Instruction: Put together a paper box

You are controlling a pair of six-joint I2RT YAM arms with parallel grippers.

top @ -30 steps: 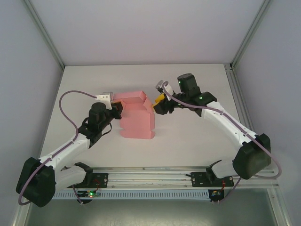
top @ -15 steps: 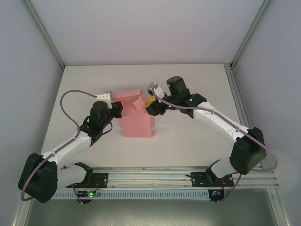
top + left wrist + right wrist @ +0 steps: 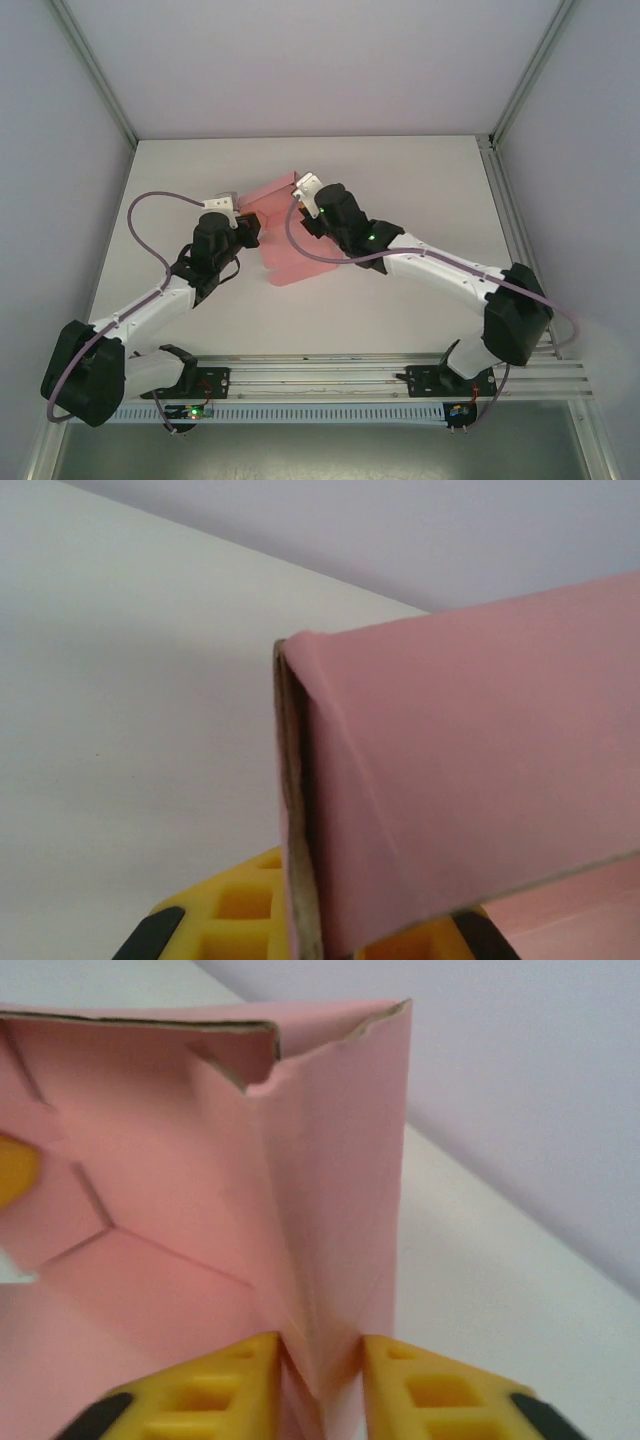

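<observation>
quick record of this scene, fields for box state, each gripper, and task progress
object: pink paper box on the white table
box state: partly folded, far panel raised, near part flat on the table, sides not closed
left gripper: at the box's left edge, shut on a folded card panel
right gripper: at the box's far right corner, closing on a creased flap
task progress: box not yet assembled
</observation>
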